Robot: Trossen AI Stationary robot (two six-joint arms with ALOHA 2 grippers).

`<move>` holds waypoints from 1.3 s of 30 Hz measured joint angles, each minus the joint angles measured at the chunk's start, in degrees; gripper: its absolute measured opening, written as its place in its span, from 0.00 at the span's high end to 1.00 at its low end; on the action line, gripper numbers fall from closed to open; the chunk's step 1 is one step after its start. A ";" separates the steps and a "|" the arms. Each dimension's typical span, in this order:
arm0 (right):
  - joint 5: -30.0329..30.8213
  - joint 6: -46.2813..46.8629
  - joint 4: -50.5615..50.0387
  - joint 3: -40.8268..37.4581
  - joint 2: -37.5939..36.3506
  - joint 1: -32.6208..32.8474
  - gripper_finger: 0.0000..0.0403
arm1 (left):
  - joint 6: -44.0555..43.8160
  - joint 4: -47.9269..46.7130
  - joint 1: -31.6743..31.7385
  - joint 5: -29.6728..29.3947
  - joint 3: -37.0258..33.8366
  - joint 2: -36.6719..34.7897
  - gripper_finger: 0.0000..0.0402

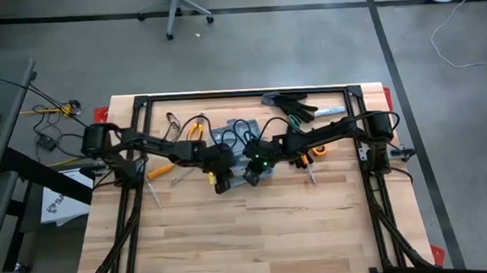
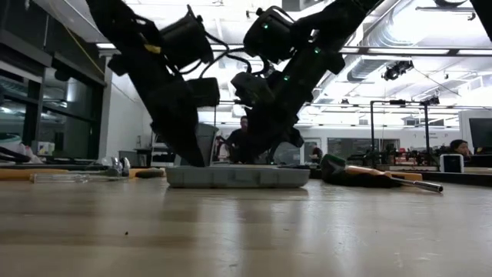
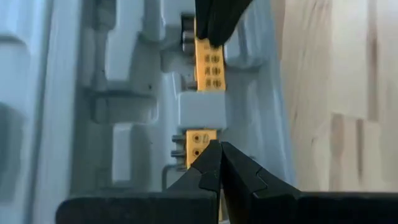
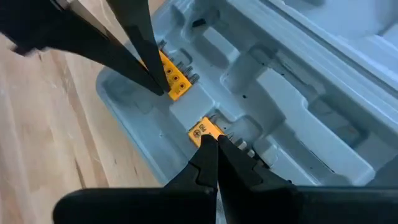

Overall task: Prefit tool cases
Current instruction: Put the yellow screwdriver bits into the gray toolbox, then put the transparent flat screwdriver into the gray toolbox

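Tool case: flat grey-blue moulded plastic tool case, lying open and flat on the wooden desk, near the middle of the far half; its recessed tray faces upward so that parts can be pressed in from above.
Inserts: two small yellow bit-holder blocks with rows of dark bit ends, seated in adjoining recesses near one end of the tray, a raised grey divider between them; they appear to be the parts being fitted at this step.
Left gripper: left gripper, fingers fully closed and holding nothing, the joined tips resting at the edge of one yellow block; closed tips make a narrow point suited to pushing a block down into its recess.
Right gripper: right gripper, likewise closed and empty, its tips against the other yellow block; the two arms meet over the case from opposite sides, so each addresses its own block without crossing.
Surroundings: black-and-grey work gloves near the far edge; orange-handled pliers just beside the case on the left; a screwdriver lying toward the right edge; all apart from the case.
Background: people seated in the room beyond the desk, seen in the low view.
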 joint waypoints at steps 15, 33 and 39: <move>-1.02 9.01 10.90 -10.79 -1.28 0.98 1.00 | -1.22 1.41 -0.02 3.16 0.11 2.48 1.00; 6.69 5.56 5.30 -9.64 -11.16 1.41 1.00 | 2.39 -17.20 0.70 -6.01 -0.09 -16.27 1.00; 7.14 5.52 4.59 -9.58 -12.66 1.40 1.00 | 4.05 -28.06 2.75 -12.36 -0.11 -20.28 1.00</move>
